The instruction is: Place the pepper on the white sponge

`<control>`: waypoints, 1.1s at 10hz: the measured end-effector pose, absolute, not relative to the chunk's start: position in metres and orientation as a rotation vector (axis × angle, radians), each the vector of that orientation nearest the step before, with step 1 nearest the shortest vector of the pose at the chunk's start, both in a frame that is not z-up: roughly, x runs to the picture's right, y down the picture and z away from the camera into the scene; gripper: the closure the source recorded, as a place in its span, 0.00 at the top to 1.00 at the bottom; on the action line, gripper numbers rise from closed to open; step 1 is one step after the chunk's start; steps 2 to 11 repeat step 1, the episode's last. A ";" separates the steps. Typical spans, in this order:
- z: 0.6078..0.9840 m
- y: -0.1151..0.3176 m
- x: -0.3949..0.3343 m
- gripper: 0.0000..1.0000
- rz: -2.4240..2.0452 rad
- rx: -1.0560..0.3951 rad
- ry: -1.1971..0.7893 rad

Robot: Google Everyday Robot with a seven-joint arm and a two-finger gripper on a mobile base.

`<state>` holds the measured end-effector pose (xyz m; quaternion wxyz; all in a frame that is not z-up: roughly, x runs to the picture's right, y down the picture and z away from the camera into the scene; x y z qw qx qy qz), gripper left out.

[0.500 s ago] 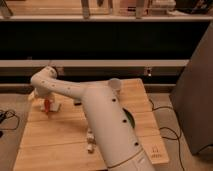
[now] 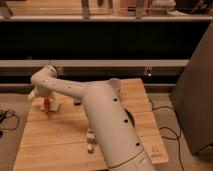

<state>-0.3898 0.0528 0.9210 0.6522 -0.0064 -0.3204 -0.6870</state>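
Note:
My white arm (image 2: 100,115) reaches from the front of the wooden table (image 2: 55,135) to its far left corner. The gripper (image 2: 47,101) hangs below the wrist there, pointing down. It is shut on a small orange-red pepper (image 2: 46,106), held upright just above the tabletop. A white sponge (image 2: 54,106) lies right beside the pepper, on its right, partly hidden by the wrist. Another pale piece (image 2: 34,95) shows to the left of the gripper.
A small dark object (image 2: 77,101) lies by the arm. Small pale items (image 2: 90,136) sit near the arm's base. A dark round thing (image 2: 129,120) peeks out behind the arm. A grey cabinet (image 2: 195,100) stands at the right, and cables (image 2: 7,117) lie on the floor.
The gripper and the pepper are almost where they were.

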 end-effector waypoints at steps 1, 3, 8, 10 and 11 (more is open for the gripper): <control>0.920 0.051 -0.389 0.80 -1.558 -0.012 -0.725; 0.920 0.051 -0.389 0.80 -1.558 -0.012 -0.725; 0.920 0.051 -0.389 0.80 -1.558 -0.012 -0.725; 0.920 0.051 -0.389 0.80 -1.558 -0.012 -0.725; 0.920 0.051 -0.389 0.80 -1.558 -0.012 -0.725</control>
